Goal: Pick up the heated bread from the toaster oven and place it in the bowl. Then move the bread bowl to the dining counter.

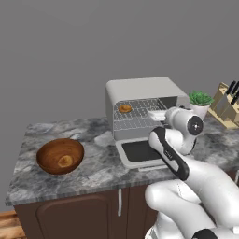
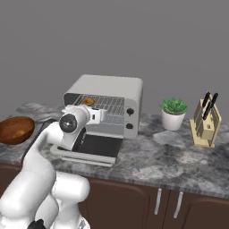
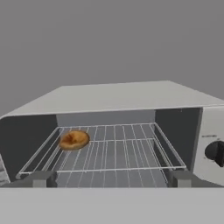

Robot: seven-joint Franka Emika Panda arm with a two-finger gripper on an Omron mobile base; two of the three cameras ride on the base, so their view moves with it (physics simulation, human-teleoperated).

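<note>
Gripper point(image 3: 109, 178), jaws spread wide, is facing the toaster oven point(image 3: 131, 98); the heated bread point(image 3: 74, 140) is lying beyond and left of the jaws. Advancing straight risks closing on rack wire.

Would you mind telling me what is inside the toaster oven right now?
Inside the toaster oven, a wire rack holds the heated bread at its back left. The rest of the rack is bare. Below the rack, the oven floor shows through the wires.
</note>
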